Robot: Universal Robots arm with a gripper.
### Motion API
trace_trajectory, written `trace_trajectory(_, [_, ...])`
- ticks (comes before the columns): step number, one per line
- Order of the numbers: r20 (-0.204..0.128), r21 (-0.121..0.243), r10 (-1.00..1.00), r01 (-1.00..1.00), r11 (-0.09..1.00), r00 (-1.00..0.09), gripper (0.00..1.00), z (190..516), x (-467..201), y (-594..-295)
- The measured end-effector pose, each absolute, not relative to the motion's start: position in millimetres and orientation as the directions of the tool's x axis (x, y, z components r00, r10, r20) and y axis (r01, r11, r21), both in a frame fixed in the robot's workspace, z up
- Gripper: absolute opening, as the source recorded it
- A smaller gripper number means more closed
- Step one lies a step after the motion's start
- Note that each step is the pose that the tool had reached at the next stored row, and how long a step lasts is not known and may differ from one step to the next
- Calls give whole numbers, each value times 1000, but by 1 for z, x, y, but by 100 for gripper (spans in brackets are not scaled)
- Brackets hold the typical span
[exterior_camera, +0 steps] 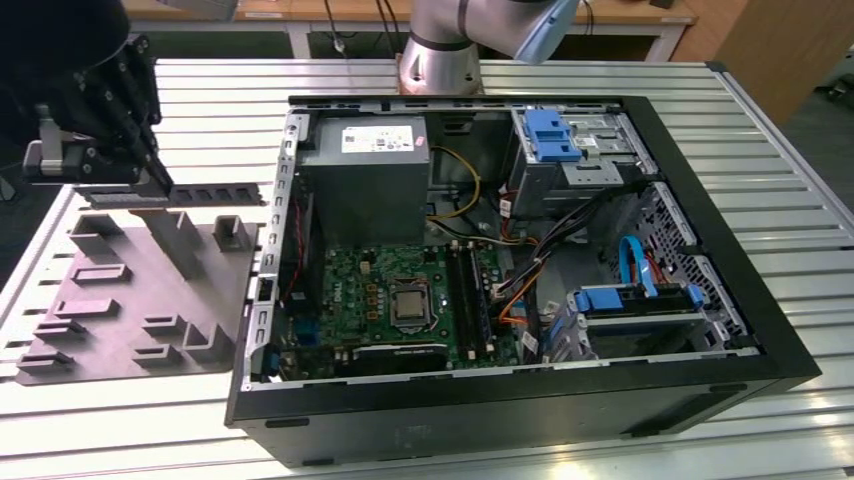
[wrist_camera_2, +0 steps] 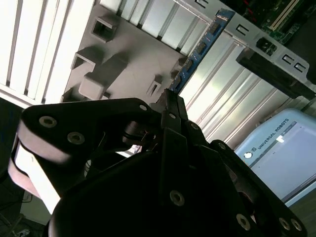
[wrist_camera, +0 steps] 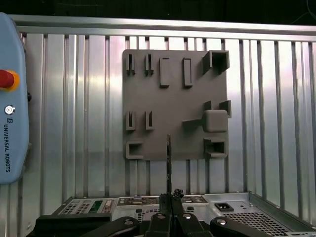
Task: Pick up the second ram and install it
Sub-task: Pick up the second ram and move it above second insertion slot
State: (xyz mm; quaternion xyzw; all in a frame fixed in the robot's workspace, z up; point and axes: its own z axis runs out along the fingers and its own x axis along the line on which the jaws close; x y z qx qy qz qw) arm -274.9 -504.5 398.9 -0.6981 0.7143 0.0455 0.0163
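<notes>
Where the arm reaches into the upper left of the exterior view, the tool [exterior_camera: 155,178] has its fingers pinched tight on the second ram [exterior_camera: 214,194], held level at the upper edge of the grey fixture tray [exterior_camera: 134,300]. In the first wrist view the stick shows edge-on between the closed fingers. Toward the exterior view's right, on the slatted metal desk [exterior_camera: 747,120], lies the open computer case [exterior_camera: 534,410], its green motherboard [exterior_camera: 360,280] uncovered.

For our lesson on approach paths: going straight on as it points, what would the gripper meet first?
Likely the grey fixture plate beneath the gripper and its held RAM stick, or the slatted table beside it; depth unclear.
</notes>
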Motion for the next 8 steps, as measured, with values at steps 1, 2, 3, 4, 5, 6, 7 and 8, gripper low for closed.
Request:
trace_trajectory(1, [-87, 42, -996, -999, 21, -25, 11, 399, -273, -504])
trace_trajectory(2, [-87, 42, -996, -999, 21, -25, 11, 399, -270, -505])
trace_trajectory(3, [-87, 42, -996, -999, 21, -25, 11, 399, -268, -504])
trace_trajectory(4, [-87, 42, -996, -999, 21, -25, 11, 399, -265, -505])
trace_trajectory(5, [-87, 42, -996, -999, 21, -25, 11, 399, -263, -504])
trace_trajectory(6, [-87, 42, -996, -999, 21, -25, 11, 399, -261, -504])
trace_trajectory(7, [-87, 42, -996, -999, 21, -25, 11, 399, -258, -504])
trace_trajectory(8, [-87, 42, -996, -999, 21, -25, 11, 399, -256, -504])
